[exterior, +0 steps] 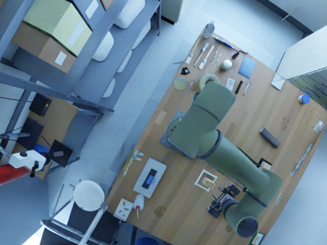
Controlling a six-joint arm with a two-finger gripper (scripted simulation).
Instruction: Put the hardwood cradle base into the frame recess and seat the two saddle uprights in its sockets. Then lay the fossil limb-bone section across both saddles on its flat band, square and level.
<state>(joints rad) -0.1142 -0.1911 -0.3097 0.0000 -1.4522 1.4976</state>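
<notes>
Near the bench's front right, a white square frame lies flat with the pale hardwood cradle base lying askew over its near right rim, not seated in the recess. My gripper hangs just beyond the frame's near corner, fingers open and empty. A small pale block in a dark tray, perhaps a saddle upright, shows past my forearm, partly hidden by it. A dark oblong piece, probably the fossil bone section, lies further right on the bench. My green arm covers the bench's middle.
A white tray with a dark and blue insert lies left of the frame. Brushes, picks, a jar and a tape roll crowd the far end. A steel rule lies by the right edge; shelving stands left of the bench.
</notes>
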